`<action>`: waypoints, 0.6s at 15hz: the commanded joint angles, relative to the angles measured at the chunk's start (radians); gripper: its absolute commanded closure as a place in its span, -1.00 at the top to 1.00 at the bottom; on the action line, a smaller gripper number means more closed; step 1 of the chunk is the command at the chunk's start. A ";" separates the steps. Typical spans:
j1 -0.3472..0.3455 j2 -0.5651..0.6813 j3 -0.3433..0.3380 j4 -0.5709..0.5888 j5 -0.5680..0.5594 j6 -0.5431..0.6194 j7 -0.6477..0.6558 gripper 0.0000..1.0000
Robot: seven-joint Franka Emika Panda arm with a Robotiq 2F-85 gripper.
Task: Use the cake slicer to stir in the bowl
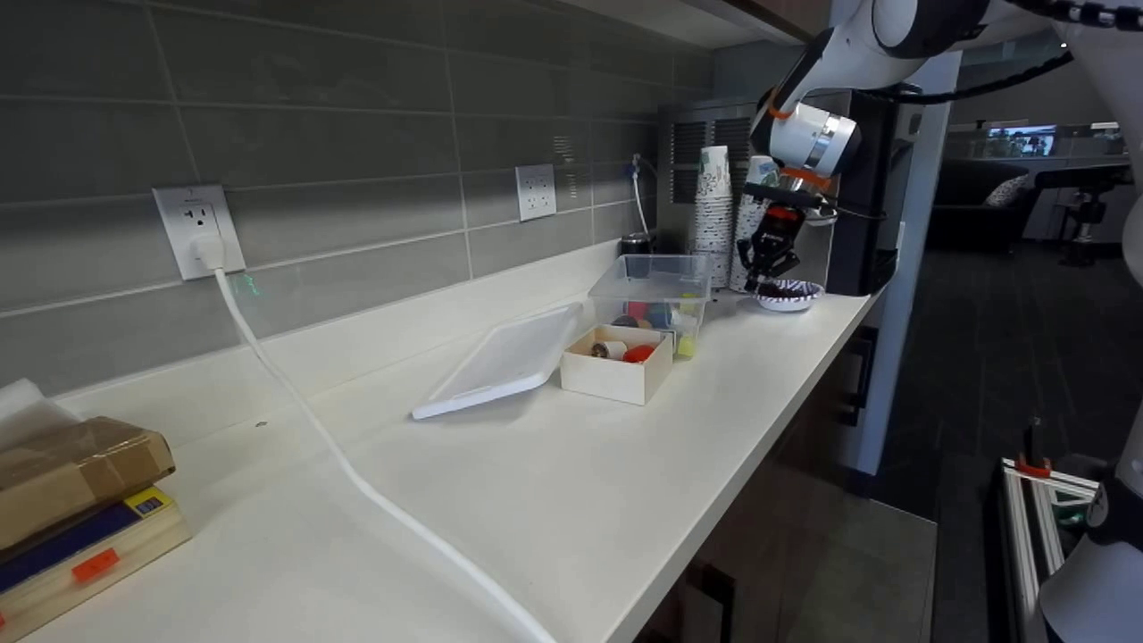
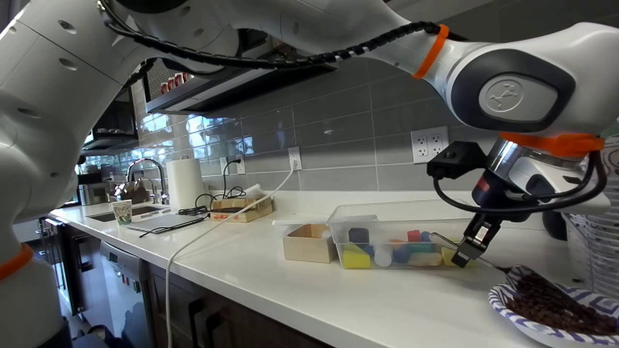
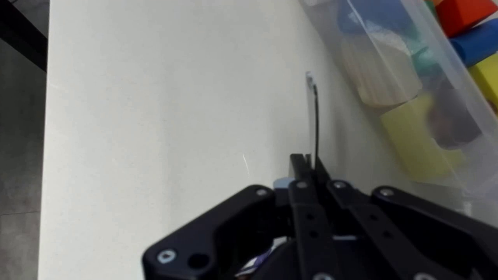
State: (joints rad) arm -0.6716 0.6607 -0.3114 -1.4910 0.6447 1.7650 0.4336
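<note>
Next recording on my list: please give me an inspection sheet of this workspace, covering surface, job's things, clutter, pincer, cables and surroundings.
Surface: long white counter over dark cabinets.
Job's things: patterned bowl with dark brown contents; the cake slicer has its head in them.
Clutter: clear plastic box of coloured pieces, wooden box beside it, white lid tilted, paper cup stacks near the bowl.
Pincer: closed on the cake slicer's handle.
Cables: white cord from a wall outlet crosses the counter and hangs past its front edge; dark cable runs along the arm.
Surroundings: grey tiled wall; paper towel roll and sink farther off.
</note>
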 commanded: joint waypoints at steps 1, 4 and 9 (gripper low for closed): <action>0.003 0.017 0.027 0.006 -0.014 -0.039 -0.045 -0.98; 0.022 0.014 0.035 -0.001 -0.052 -0.080 -0.060 -0.98; 0.059 -0.014 0.036 -0.036 -0.111 -0.102 -0.087 -0.98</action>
State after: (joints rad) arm -0.6361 0.6707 -0.2738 -1.4931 0.5700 1.6827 0.3719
